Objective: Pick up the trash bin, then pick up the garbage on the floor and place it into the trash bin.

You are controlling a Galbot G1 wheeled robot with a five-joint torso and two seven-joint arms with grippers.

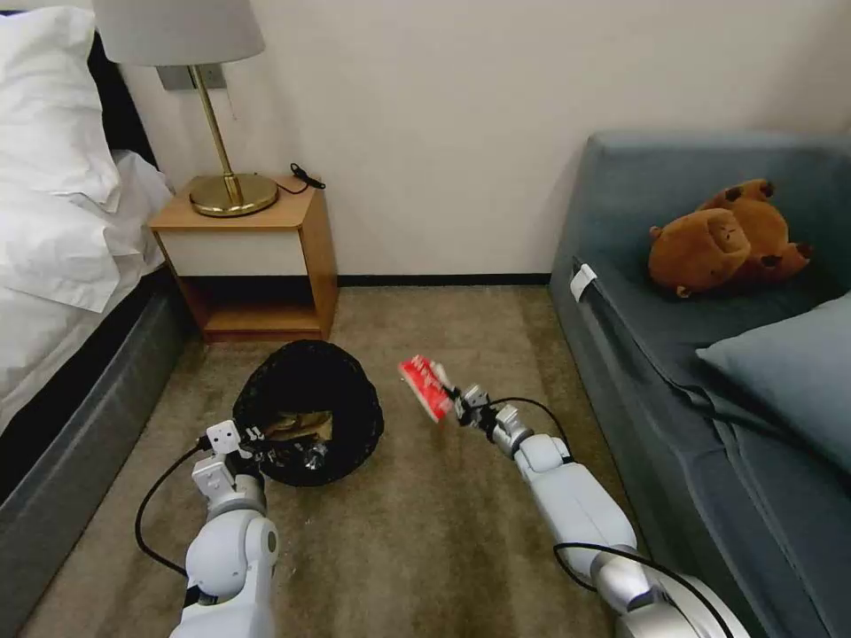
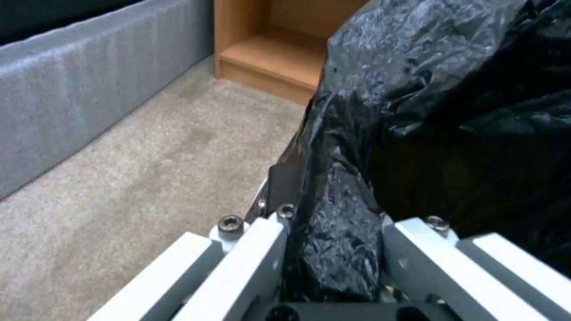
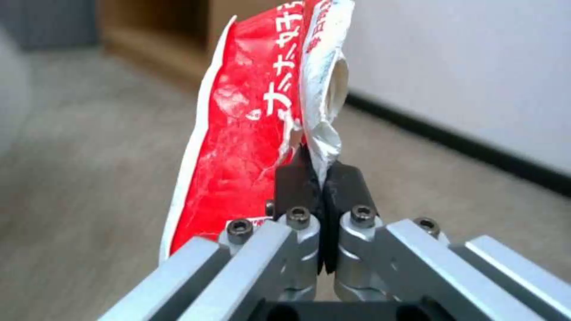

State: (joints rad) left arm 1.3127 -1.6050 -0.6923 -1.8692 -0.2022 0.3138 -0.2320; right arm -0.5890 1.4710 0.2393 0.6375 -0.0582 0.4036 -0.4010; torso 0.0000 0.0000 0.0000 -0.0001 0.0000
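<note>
The trash bin [image 1: 308, 390] shows as a round mouth of crinkled black bag, just left of the carpet's middle. My left gripper [image 1: 270, 446] is shut on its near rim. In the left wrist view the fingers [image 2: 256, 249] pinch a fold of the black bag [image 2: 446, 89]. A tan-brown scrap [image 1: 297, 425] lies inside the bin. To the bin's right, my right gripper [image 1: 461, 403] is shut on a red-and-white crumpled packet [image 1: 425, 386], held above the carpet and apart from the bin. In the right wrist view the dark pads [image 3: 297, 183] clamp the packet's [image 3: 244, 133] white edge.
A wooden nightstand [image 1: 257, 257] with a brass lamp [image 1: 226, 190] stands against the far wall, close behind the bin. A bed [image 1: 62, 266] lines the left side. On the right is a grey-blue sofa [image 1: 638, 337] with a brown plush toy [image 1: 722, 239]. Open carpet [image 1: 425, 532] lies between my arms.
</note>
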